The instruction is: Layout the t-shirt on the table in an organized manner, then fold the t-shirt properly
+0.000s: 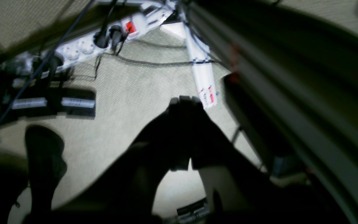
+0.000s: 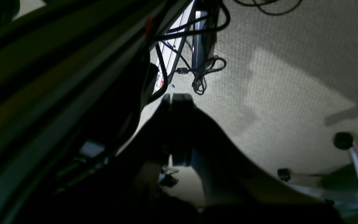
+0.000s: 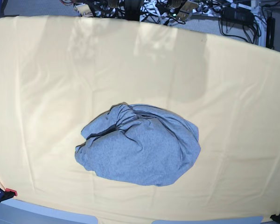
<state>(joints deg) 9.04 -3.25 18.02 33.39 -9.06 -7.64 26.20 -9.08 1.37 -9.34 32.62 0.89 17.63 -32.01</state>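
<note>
T-shirt [image 3: 140,149]: crumpled heap mid-surface [image 3: 46,84]; soft, light, limp.
Hold pt: likely edge fold nr top bunch.
Left claw [image 1: 185,101]: fingers together, empty, hanging off the surface.
Right claw [image 2: 177,98]: same.

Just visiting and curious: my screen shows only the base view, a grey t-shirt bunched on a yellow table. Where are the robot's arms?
Observer: Off the table. Both wrist cameras look down at carpeted floor.
Operator: Are they holding anything?
Observer: No. The left end effector is shut and empty, near a white power strip.
Operator: And the other one?
Observer: The right end effector is shut and empty too, with a coiled black cable on the floor beyond it.
</note>
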